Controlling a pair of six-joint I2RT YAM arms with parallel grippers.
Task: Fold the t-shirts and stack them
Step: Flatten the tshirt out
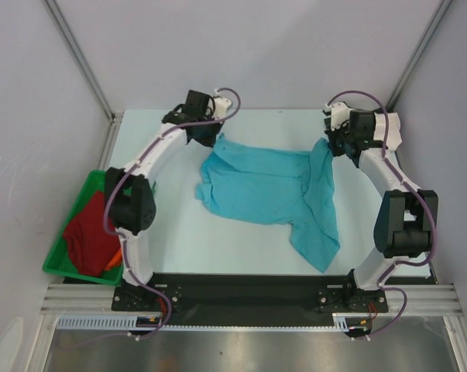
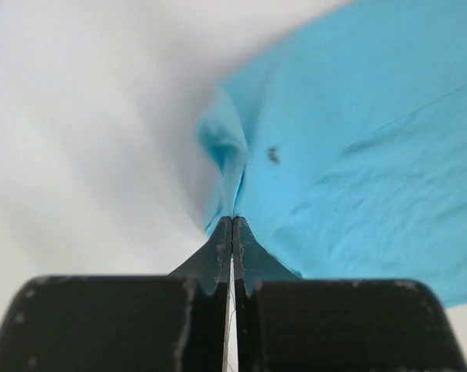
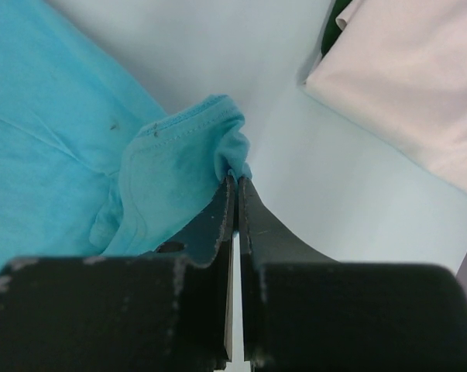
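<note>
Mostly the shirt (image 1: 264, 190) lies rumpled across the table (image 1: 179, 248), its far corners raised. It looks light, limp and stretchy, likely to sag and drag, so hems and corners seem the best holds. Both claws are clenched on it: the left gripper (image 2: 232, 221) on a bunched edge, the right gripper (image 3: 235, 180) on a stitched hem.

turquoise t-shirt (image 1: 264, 186), dark red shirt (image 1: 90, 236), green bin (image 1: 56, 263)

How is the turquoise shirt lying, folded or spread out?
Spread, not folded: the shirt lies open but rumpled on the table, its far edge pinched by the left gripper and right gripper.
</note>
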